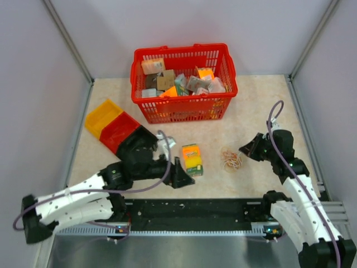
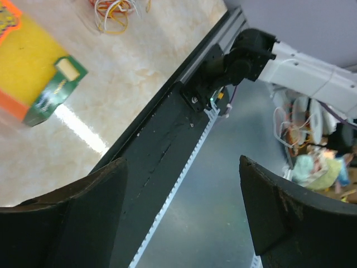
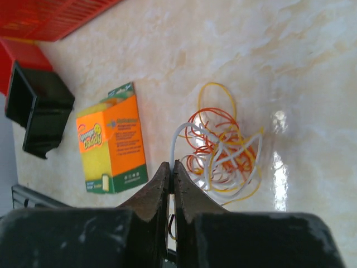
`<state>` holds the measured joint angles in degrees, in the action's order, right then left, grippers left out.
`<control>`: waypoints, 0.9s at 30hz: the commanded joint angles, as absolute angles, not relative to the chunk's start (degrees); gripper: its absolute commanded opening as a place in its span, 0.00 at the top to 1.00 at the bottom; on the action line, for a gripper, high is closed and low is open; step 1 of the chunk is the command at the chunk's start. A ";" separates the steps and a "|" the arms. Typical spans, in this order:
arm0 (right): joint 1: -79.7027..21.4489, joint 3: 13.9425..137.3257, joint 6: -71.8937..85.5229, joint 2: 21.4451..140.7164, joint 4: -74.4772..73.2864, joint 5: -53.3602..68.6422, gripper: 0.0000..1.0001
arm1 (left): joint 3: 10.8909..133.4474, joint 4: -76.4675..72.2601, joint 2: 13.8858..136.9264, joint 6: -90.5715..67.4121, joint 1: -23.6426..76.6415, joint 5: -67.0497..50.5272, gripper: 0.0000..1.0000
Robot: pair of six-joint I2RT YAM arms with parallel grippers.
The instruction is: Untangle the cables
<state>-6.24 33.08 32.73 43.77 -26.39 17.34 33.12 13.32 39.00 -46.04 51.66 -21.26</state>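
Note:
The cables (image 1: 231, 159) are a small tangle of thin orange, yellow and white loops on the table, right of the yellow-green box (image 1: 192, 159). In the right wrist view the tangle (image 3: 220, 142) lies just beyond my right gripper (image 3: 172, 166), which is shut on the end of a white cable that rises in an arch from the pile. My right gripper (image 1: 248, 149) sits at the tangle's right edge. My left gripper (image 1: 183, 176) is open and empty, raised beside the box's near left corner. In the left wrist view its jaws (image 2: 182, 162) stand wide apart over the table's front rail.
A red basket (image 1: 184, 99) full of small packages stands at the back centre. Red (image 1: 120, 129) and yellow (image 1: 103, 117) bins lie at the left behind the left arm. The box (image 3: 111, 142) lies left of the tangle. A black rail (image 1: 189, 212) runs along the front edge.

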 commanded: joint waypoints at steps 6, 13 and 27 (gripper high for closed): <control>-6.33 37.52 30.14 42.53 -28.83 33.90 1.00 | 57.72 1.41 71.42 -32.89 69.08 3.18 0.33; -6.42 39.64 34.88 40.35 -28.74 34.80 0.98 | 63.73 -7.28 86.30 -22.15 69.61 4.91 0.53; -6.33 36.04 41.66 36.57 -23.55 44.74 0.96 | 63.90 -15.55 91.23 -31.29 67.15 2.55 0.64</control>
<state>-6.24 35.99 40.38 38.17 -26.11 42.24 62.63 -10.31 91.79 -29.61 67.11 2.37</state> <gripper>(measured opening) 0.031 0.404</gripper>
